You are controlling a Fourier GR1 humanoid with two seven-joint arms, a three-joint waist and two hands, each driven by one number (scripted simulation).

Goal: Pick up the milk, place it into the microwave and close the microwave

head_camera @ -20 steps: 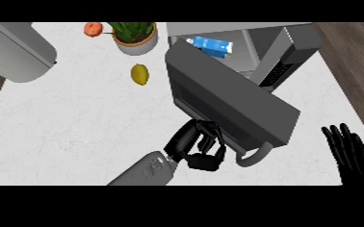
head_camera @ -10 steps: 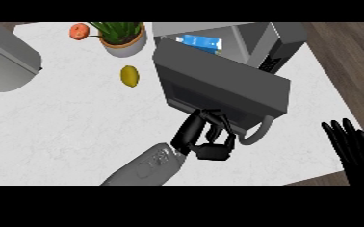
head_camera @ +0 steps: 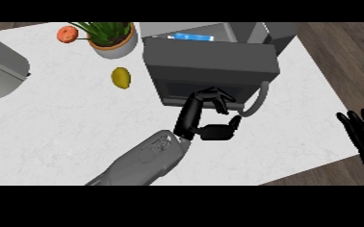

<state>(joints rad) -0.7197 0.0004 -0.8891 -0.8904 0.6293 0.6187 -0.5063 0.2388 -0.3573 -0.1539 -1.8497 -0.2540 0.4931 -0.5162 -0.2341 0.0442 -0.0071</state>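
The milk (head_camera: 190, 37) lies inside the microwave (head_camera: 213, 33) at about twelve o'clock, only a blue and white sliver of it showing above the door's top edge; any writing on the carton is too small to read. The microwave door (head_camera: 210, 69) stands partly swung toward the opening, its grey handle (head_camera: 257, 101) curving off its five o'clock corner. The left hand (head_camera: 204, 115) rests against the door's face, fingers (head_camera: 217, 100) loosely bent with their tips on the dark window, thumb spread below; it appears to grasp nothing. The right hand (head_camera: 353, 130) shows at about three o'clock, fingers straight and up. At ten o'clock sit a lemon (head_camera: 122, 77), a potted plant (head_camera: 112, 39) and an orange fruit (head_camera: 68, 33).
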